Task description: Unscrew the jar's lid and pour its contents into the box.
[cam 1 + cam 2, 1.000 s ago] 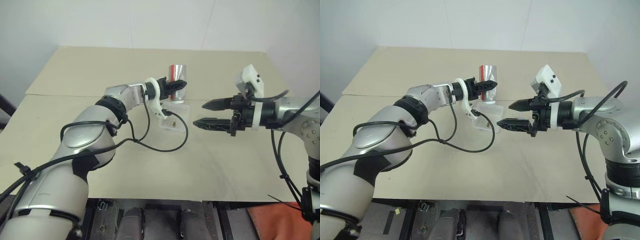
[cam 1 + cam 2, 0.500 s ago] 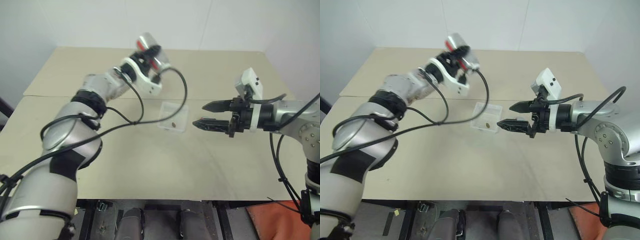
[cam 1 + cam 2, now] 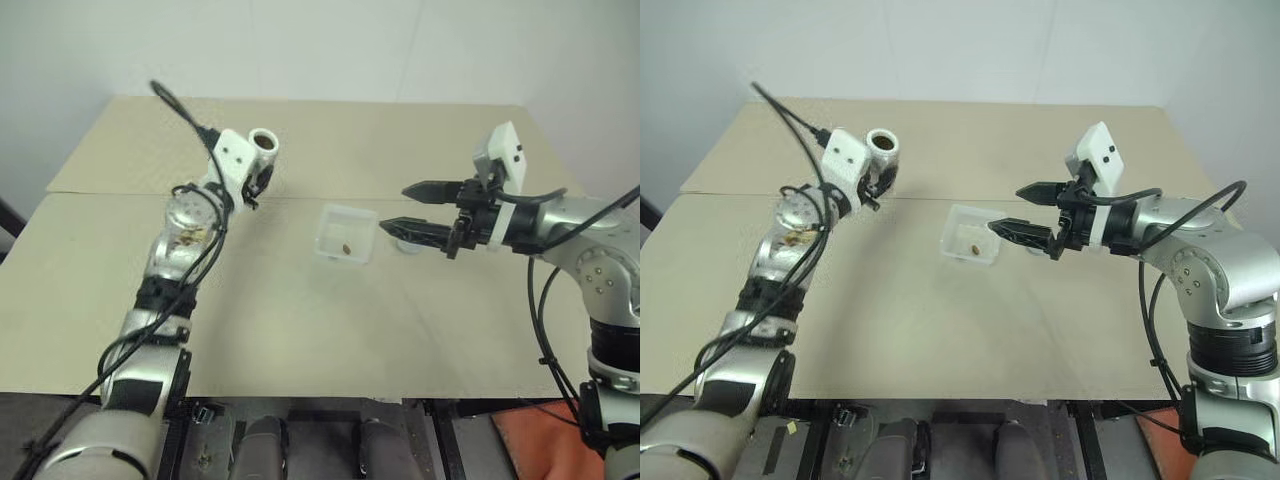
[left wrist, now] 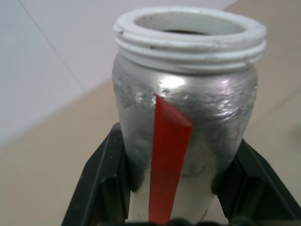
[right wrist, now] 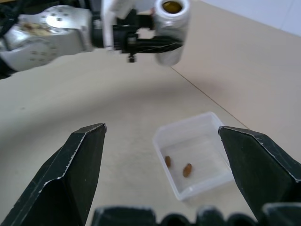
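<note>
With the brown contents (image 5: 187,170) already lying in the box (image 3: 327,243) at frame centre, the left gripper (image 3: 876,172) pinches the uncapped, upright jar (image 3: 881,146) upper left, so setting it down seems next; the right gripper (image 3: 413,209) hovers spread beside the box.

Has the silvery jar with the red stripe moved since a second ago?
Yes. The silvery jar, shut in the left gripper, has swung from above the clear plastic box to well left of it, now upright.
</note>
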### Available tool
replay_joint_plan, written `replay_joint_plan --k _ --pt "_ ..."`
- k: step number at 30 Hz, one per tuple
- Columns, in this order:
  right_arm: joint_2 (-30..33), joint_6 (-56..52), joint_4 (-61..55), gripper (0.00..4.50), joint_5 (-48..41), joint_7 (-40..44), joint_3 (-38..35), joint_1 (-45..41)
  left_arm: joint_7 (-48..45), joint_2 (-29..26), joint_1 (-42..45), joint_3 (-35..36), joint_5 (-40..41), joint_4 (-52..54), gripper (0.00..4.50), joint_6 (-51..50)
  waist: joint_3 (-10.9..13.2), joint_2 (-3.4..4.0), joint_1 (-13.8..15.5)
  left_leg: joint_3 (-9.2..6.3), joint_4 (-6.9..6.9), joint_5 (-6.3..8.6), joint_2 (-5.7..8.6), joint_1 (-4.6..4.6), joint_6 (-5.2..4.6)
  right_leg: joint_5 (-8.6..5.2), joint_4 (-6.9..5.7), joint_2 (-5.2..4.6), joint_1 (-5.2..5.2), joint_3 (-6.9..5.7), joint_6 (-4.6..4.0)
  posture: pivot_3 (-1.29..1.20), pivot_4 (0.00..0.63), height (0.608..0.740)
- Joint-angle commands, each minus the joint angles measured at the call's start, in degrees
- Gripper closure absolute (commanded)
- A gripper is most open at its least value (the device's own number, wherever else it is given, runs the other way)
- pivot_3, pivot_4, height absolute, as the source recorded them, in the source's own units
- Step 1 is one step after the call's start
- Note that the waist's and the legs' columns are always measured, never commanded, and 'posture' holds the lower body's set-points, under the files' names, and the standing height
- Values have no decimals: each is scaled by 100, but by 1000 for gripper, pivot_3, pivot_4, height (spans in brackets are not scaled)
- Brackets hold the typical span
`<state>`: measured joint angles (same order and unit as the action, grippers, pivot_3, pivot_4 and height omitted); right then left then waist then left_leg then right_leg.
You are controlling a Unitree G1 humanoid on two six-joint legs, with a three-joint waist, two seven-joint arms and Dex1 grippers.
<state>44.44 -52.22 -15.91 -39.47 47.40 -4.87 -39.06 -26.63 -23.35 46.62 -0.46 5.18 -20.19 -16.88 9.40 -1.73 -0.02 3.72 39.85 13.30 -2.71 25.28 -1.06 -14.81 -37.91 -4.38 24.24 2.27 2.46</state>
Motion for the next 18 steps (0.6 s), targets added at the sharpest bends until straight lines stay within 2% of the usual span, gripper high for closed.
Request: replay_joint_plan --k 1,3,6,12,18 --pt "49 200 -79 55 55 14 -106 -23 -60 221 -451 442 858 1323 2541 -1149 0 0 -12 -5 1 0 0 -1 0 0 -1 -1 -1 1 0 0 150 740" --pt "32 197 -117 55 56 9 -115 2 104 346 -710 525 932 1560 2541 -1351 0 0 -12 -15 3 0 2 -4 0 0 -5 -1 -4 3 0 0 150 740" --pt "-8 184 -188 55 53 -63 -148 67 415 564 -1002 459 723 1555 2541 -1049 0 0 1 -22 3 0 5 -14 0 0 -5 -2 -10 3 0 0 150 740" --pt "-115 151 -254 55 63 -289 -210 133 795 961 -999 383 390 816 2541 -51 0 0 56 -16 10 -4 12 -22 3 1 -1 -4 -13 6 -2 0 150 740" --pt "-112 120 -373 55 28 -367 -230 213 823 1150 -840 343 277 -84 2541 342 0 0 63 -8 7 -4 12 -24 2 1 3 -4 -13 8 -2 0 150 740"
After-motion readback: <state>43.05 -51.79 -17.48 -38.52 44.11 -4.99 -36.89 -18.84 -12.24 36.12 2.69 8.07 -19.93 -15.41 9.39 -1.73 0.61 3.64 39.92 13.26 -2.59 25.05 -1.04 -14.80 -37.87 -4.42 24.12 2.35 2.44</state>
